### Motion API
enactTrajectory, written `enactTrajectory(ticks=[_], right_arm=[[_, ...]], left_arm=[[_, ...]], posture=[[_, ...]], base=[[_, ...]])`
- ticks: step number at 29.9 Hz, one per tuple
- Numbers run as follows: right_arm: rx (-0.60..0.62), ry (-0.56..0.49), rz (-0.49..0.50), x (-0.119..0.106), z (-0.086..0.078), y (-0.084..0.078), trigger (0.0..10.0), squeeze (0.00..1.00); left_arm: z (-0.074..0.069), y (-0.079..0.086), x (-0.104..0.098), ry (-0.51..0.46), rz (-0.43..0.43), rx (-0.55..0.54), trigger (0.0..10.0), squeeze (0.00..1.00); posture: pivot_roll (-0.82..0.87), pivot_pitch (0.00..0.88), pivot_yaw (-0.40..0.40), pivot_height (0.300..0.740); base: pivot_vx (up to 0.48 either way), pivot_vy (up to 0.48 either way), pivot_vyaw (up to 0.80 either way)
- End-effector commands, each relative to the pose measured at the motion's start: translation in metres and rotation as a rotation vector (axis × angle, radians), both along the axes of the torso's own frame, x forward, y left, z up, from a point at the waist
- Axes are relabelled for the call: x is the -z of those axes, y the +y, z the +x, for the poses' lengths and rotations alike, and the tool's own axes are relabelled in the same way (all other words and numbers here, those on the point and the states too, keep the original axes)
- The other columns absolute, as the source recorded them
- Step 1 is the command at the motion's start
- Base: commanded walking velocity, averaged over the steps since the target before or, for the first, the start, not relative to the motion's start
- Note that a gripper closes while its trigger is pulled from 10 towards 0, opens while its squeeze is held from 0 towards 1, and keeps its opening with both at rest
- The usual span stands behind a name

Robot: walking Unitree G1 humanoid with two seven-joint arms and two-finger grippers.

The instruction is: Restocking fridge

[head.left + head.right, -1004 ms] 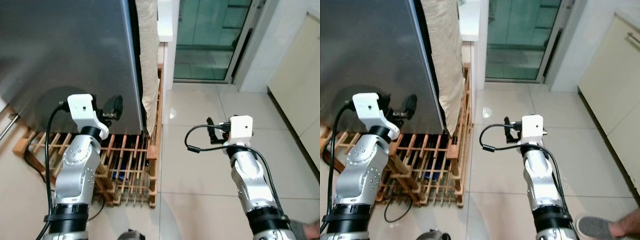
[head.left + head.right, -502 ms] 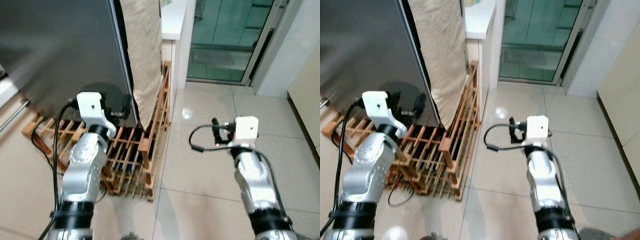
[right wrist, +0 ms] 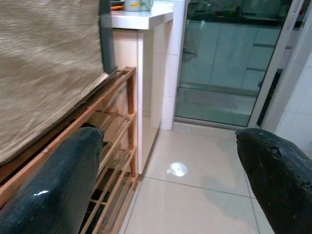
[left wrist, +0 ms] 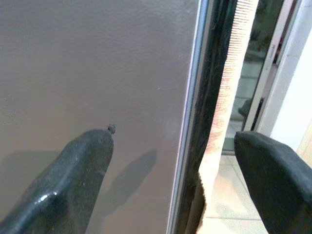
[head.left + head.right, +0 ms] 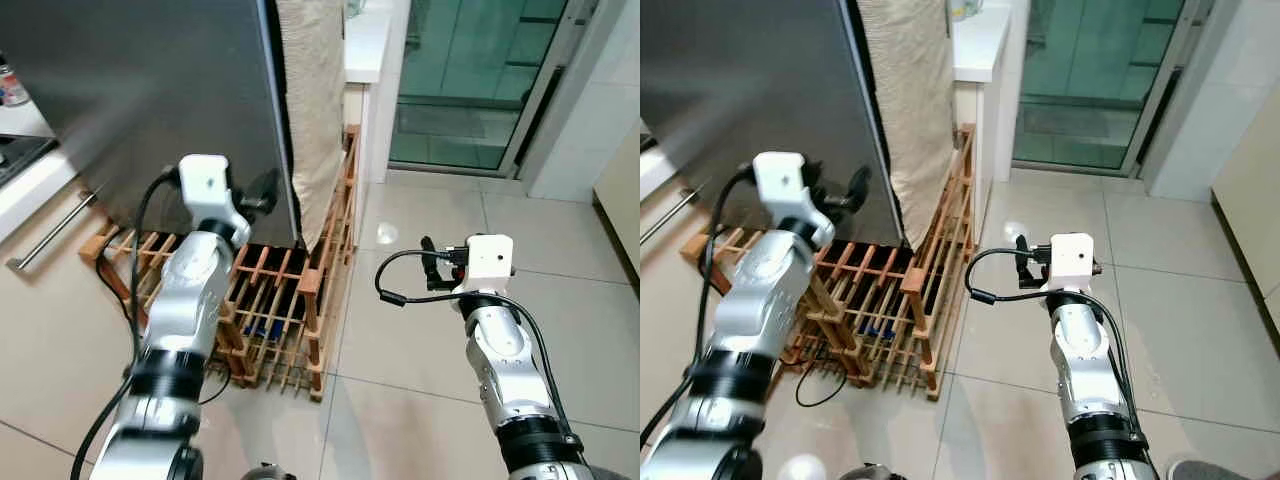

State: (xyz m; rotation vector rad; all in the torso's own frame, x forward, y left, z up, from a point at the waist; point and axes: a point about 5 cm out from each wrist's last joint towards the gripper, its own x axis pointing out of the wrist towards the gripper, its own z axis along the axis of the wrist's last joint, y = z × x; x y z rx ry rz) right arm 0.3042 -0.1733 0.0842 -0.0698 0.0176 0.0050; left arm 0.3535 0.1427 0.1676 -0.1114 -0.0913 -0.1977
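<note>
grey fridge (image 5: 150,90), one wooden rack (image 5: 270,300), two spread tools.

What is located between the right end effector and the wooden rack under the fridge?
In the left eye view, bare tiled floor separates the right end effector from the wooden rack; nothing else stands there.

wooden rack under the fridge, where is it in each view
Left eye: wooden rack low, centre-left.
Right eye: lower left.
Left wrist: not in it.
Right wrist: along the beige cloth.
Shared landmark: the cloth, beside the grey fridge door.
</note>
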Motion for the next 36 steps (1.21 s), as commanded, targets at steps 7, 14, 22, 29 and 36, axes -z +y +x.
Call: enactTrajectory(ticks=[7, 14, 22, 29, 36], right_arm=[[0.026, -0.047, 0.004, -0.009, 0.000, -0.001, 10.0, 0.00], [0.036, -0.040, -0.003, -0.007, -0.002, -0.004, 10.0, 0.00], [0.044, -0.036, 0.001, -0.006, -0.003, -0.004, 10.0, 0.00], [0.047, -0.032, 0.004, -0.005, -0.005, -0.004, 10.0, 0.00], [0.050, -0.031, 0.001, -0.005, -0.006, -0.005, 10.0, 0.00]], left_arm=[[0.011, -0.008, 0.010, 0.081, -0.052, 0.013, 10.0, 0.00], [0.024, -0.024, -0.001, 0.054, -0.096, 0.061, 10.0, 0.00], [0.027, -0.040, -0.010, 0.031, -0.109, 0.124, 10.0, 0.00], [0.035, -0.054, -0.020, 0.029, -0.148, 0.144, 10.0, 0.00], [0.044, -0.069, -0.039, 0.012, -0.199, 0.155, 10.0, 0.00]], posture=[[-0.05, 0.000, 0.100, 0.740], [-0.07, 0.000, 0.101, 0.740], [-0.07, 0.000, 0.110, 0.740], [-0.07, 0.000, 0.110, 0.740], [-0.09, 0.000, 0.112, 0.740]], base=[[0.000, 0.000, 0.00], [0.000, 0.000, 0.00], [0.000, 0.000, 0.00], [0.000, 0.000, 0.00], [0.000, 0.000, 0.00]])
